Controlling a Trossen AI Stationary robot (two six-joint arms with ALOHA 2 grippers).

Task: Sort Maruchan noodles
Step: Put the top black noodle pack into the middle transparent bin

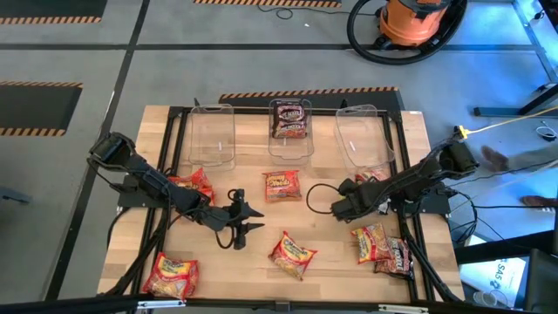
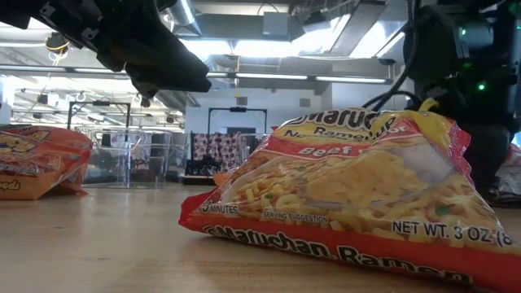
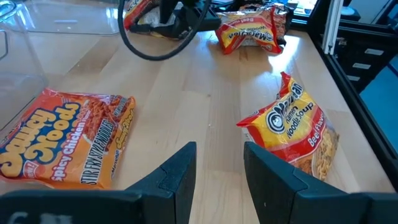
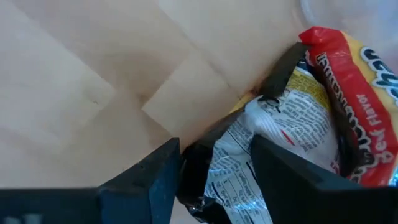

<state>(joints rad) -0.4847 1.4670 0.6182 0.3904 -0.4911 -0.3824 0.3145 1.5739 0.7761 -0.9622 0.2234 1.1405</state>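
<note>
A: Obs., left side first. Orange crinkly plastic noodle packet [image 1: 171,276] at the near-left corner of the pale wooden slat table [image 1: 340,262]. Another red-orange packet [image 1: 193,184] lies under the left arm. Left gripper [image 1: 247,220] is over the table's middle, above bare wood, fingers parted, holding nothing.

B: Its wrist camera agrees: the two dark fingers [image 3: 177,177] stand apart, the orange "Spicy Chicken" packet [image 3: 65,138] to one side, a yellow-and-red beef-flavour packet [image 3: 295,127] to the other.

A: Centre: three clear plastic rectangular bins along the far edge. The left bin [image 1: 212,137] shows nothing inside; the middle bin [image 1: 290,144] holds a dark maroon packet [image 1: 290,119].

B: Right?

A: Right bin [image 1: 364,139], with the right gripper [image 1: 342,205] just in front of it. Its wrist view shows the jaws parted over a packet's crumpled silver printed back. Two more packets [image 1: 384,246] lie near the right edge.
</note>
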